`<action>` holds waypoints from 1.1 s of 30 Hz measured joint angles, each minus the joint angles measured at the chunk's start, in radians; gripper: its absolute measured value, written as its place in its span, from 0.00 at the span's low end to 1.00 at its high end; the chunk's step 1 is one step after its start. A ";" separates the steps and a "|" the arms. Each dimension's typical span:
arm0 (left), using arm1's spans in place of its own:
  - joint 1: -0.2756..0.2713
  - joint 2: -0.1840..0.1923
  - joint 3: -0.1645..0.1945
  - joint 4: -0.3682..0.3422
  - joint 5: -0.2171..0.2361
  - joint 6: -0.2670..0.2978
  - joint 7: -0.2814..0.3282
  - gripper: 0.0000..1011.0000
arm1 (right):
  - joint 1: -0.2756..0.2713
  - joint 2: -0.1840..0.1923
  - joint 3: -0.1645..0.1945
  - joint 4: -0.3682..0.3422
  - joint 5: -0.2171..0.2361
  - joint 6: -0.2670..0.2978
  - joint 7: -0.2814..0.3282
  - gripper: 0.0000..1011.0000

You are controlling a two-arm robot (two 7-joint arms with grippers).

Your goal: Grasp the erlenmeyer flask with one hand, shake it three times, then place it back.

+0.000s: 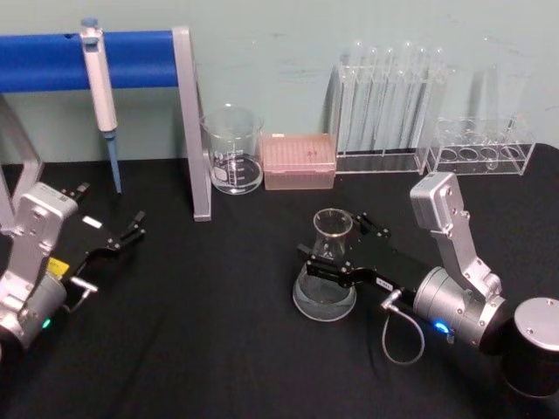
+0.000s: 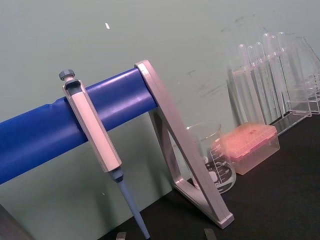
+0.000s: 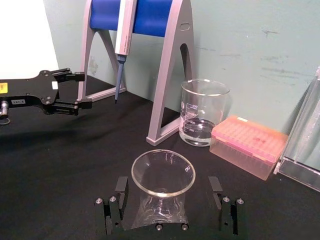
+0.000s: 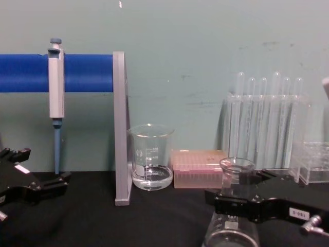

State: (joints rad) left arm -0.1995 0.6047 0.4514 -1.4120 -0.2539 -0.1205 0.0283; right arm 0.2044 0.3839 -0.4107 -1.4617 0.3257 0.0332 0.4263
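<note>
The erlenmeyer flask [image 1: 325, 288] stands upright on the black tabletop [image 1: 218, 340], right of centre and toward the near side, with a little clear liquid in its base. The right end effector [image 1: 332, 243] reaches in from the right at neck height. It is set wide, and its fingers [image 3: 121, 192] straddle the flask neck with a gap on either side. The left end effector [image 1: 138, 223] hangs over the near left of the tabletop, also spread wide and holding nothing, well apart from the flask. Along the far wall behind the flask stand a glass beaker [image 1: 232, 150] containing some clear liquid and, just beside it, a pink pipette tip box [image 1: 299, 161]. To their right are a rack of tall test tubes [image 1: 384, 105] and a low clear rack [image 1: 483, 148]. At far left, a pipette [image 1: 103, 96] hangs from a blue stand [image 1: 131, 59], whose grey leg sits just left of the beaker.
</note>
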 joint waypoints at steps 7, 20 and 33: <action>0.000 0.000 0.000 0.000 0.000 0.000 0.000 0.99 | 0.002 -0.002 0.000 0.000 -0.004 0.000 0.000 0.99; 0.000 0.000 0.000 0.000 0.000 0.000 0.000 0.99 | 0.002 -0.001 0.001 0.000 -0.004 0.001 -0.001 0.93; 0.000 0.000 0.000 0.000 0.000 0.000 0.000 0.99 | 0.001 -0.001 0.001 0.000 -0.004 0.001 -0.002 0.59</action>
State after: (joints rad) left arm -0.1995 0.6046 0.4514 -1.4120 -0.2539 -0.1205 0.0283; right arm 0.2055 0.3825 -0.4096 -1.4612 0.3220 0.0343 0.4245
